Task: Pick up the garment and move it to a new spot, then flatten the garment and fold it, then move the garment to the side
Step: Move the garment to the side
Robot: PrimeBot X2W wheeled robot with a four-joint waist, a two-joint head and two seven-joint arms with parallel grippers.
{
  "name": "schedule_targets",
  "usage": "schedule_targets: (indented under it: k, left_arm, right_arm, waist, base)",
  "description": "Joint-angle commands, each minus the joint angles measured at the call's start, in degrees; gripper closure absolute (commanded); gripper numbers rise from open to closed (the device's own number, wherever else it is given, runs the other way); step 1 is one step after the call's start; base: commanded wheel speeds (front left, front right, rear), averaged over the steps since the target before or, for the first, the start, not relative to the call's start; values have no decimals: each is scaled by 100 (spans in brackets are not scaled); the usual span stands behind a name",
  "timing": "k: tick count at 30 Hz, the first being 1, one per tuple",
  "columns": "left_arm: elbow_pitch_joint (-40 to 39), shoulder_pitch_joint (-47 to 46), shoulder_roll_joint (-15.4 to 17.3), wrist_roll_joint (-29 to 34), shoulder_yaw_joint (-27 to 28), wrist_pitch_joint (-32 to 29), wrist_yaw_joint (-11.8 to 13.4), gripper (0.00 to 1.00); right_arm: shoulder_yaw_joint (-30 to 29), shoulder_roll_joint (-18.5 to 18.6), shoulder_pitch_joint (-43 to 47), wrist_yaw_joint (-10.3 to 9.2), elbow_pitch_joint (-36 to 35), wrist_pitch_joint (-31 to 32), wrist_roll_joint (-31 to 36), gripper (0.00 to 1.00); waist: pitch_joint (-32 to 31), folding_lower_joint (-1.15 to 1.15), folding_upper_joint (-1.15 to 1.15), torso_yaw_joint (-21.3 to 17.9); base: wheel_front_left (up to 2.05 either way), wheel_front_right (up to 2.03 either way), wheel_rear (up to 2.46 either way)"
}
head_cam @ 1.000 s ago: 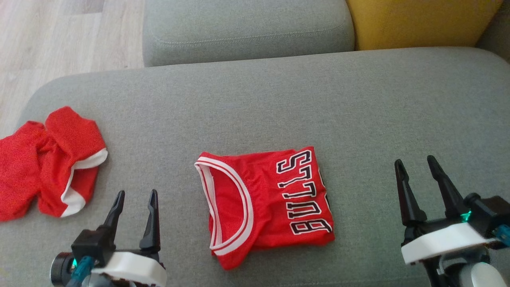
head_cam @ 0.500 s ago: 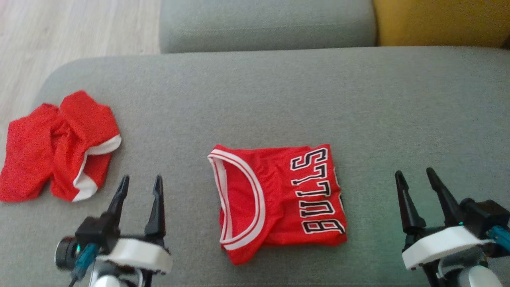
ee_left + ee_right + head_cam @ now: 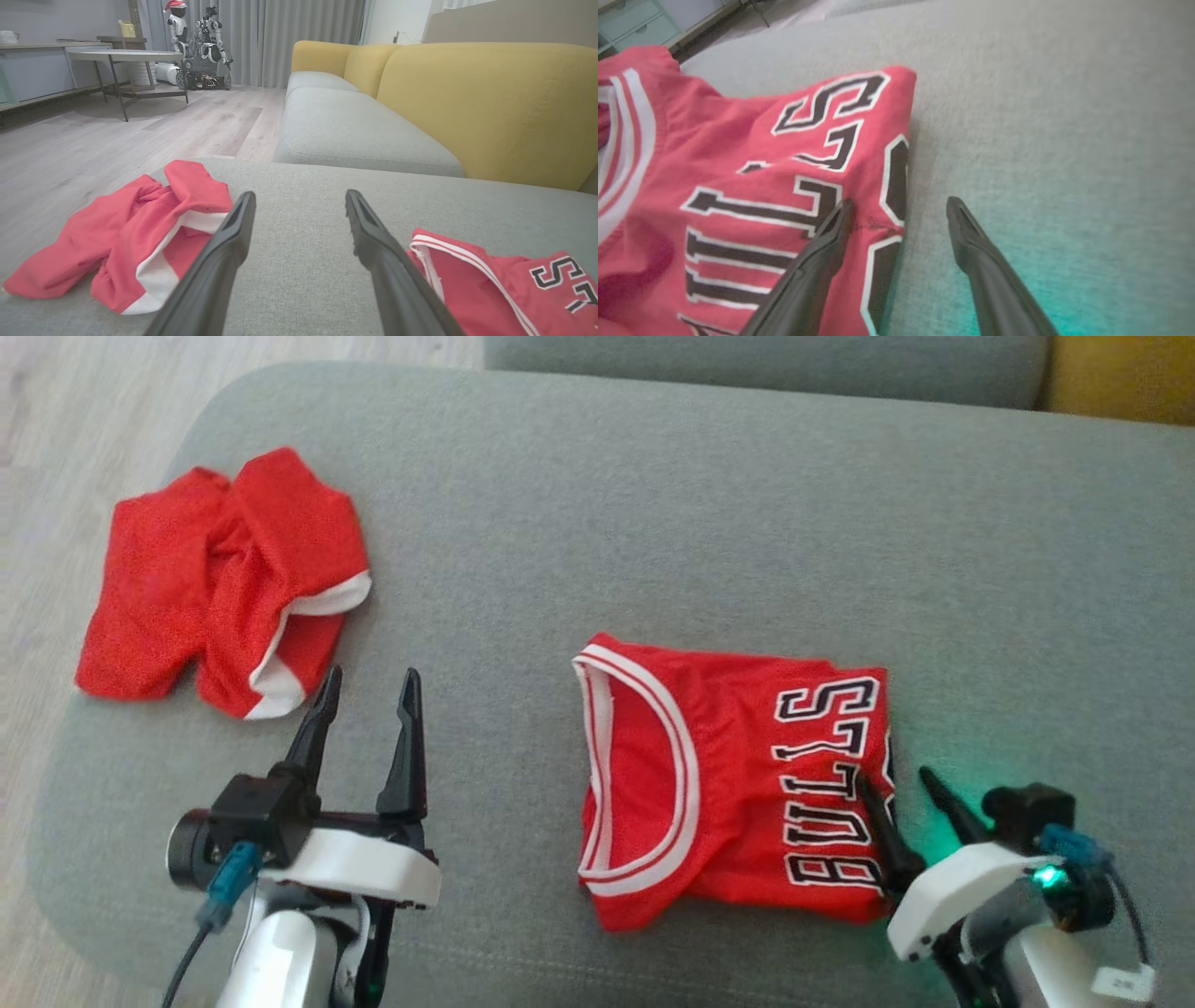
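Right wrist view: right tool (image 3: 899,202) spread apart, straddling lettered edge of folded jersey (image 3: 738,154).

R gripper (image 3: 900,201) fingers apart, straddling edge of red jersey (image 3: 714,126) on gray cushion (image 3: 1041,116).

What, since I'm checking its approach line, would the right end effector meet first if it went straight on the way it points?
Probably the folded jersey: the right end effector points down at its lettered edge, one finger over fabric, the other over bare grey cushion. Depth is unclear.
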State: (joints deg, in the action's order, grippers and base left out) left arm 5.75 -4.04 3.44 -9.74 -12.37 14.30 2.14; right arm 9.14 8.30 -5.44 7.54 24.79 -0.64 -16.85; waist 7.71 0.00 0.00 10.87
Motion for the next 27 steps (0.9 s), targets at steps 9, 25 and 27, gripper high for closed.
schedule_targets:
  k: [9, 25, 27]
  left_arm:
    - [-334, -306, -22, 81, 223, 69, 60, 0]
    - [-454, -353, 29, 310, 332, 70, -71, 0]
    - [-465, -378, 52, 341, 330, 70, -89, 0]
  right_arm:
    - [451, 100, -565, -5, 659, 202, -324, 100]
    - [1019, 170, -1014, -5, 442, -231, -315, 100]
    - [1048, 212, -1069, -5, 429, -261, -337, 100]
  waist:
    - [211, 0, 0, 20]
    - [341, 0, 0, -1671]
    - [382, 0, 0, -1949]
  base:
    - [0, 0, 0]
    - [0, 0, 0]
    - [0, 0, 0]
